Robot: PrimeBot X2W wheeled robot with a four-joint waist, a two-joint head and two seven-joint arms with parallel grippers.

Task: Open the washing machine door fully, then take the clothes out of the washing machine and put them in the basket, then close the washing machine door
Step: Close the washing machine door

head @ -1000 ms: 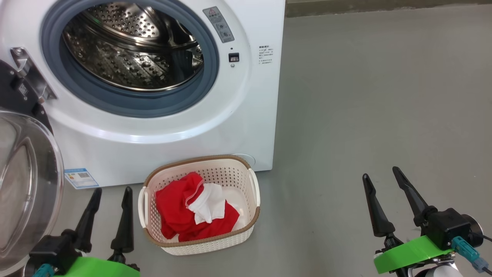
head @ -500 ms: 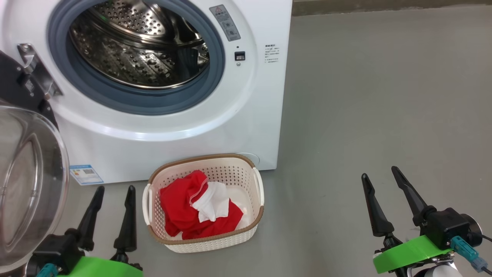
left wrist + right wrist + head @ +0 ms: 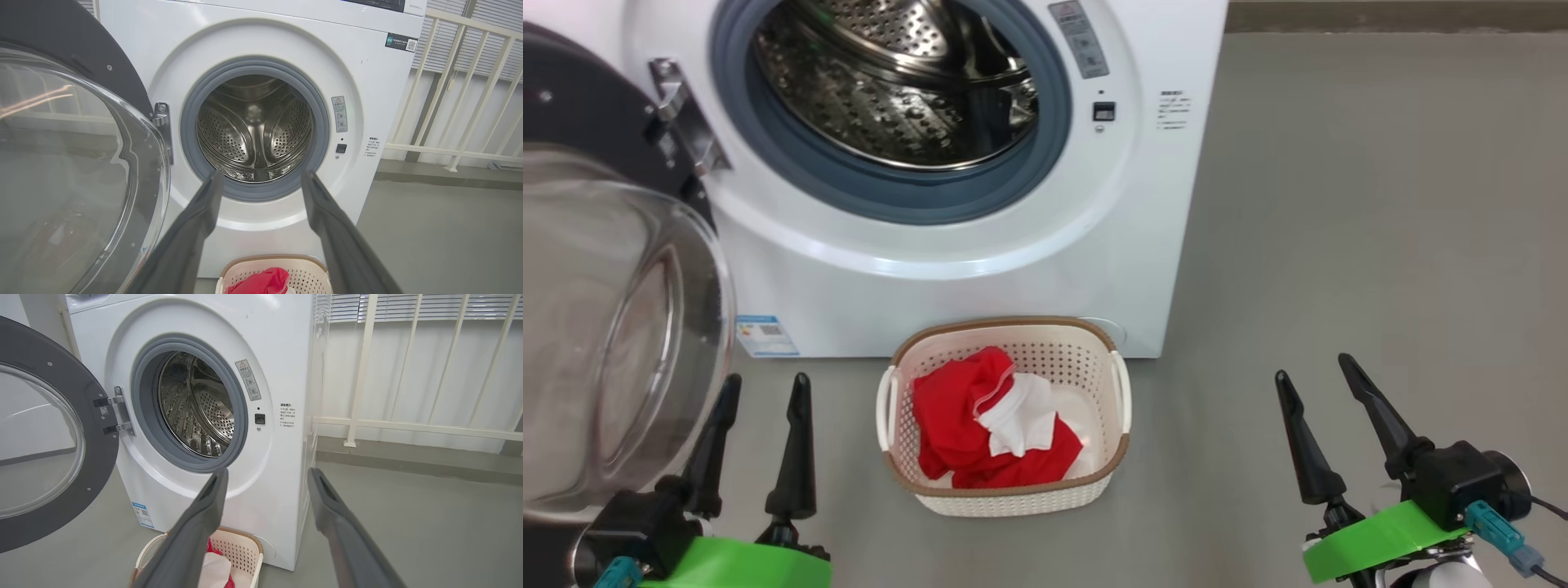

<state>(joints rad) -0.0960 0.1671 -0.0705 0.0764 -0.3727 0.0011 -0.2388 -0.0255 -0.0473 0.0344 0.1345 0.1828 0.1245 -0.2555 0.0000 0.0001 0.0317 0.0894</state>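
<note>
Now the left gripper [image 3: 766, 382] hovers low, its two dark fingers spread wide with nothing between them; the right gripper [image 3: 1313, 367], likewise spread and empty, hovers well off to its right. Just beside the left gripper, on its outer side, stands the door [image 3: 613, 310], swung out on the hinge [image 3: 686, 135], glass bowl bulging toward the fingers, black rim running up and away to the machine [image 3: 980, 278]. Ahead of and above the gripper the drum [image 3: 890, 106] gapes, no garment to be seen in it. On the gripper's inner side, between the two grippers and nearer the left one, the basket [image 3: 1013, 500] sits on the floor [image 3: 1339, 204] at the machine's foot, the clothes [image 3: 956, 416] heaped inside. By the look of it only the closing is left: the door lies on the left arm's own side, well apart from the right, and shows that gripper its inner face, so the fingers would need to get round the free edge before sweeping it rightward toward the drum mouth
</note>
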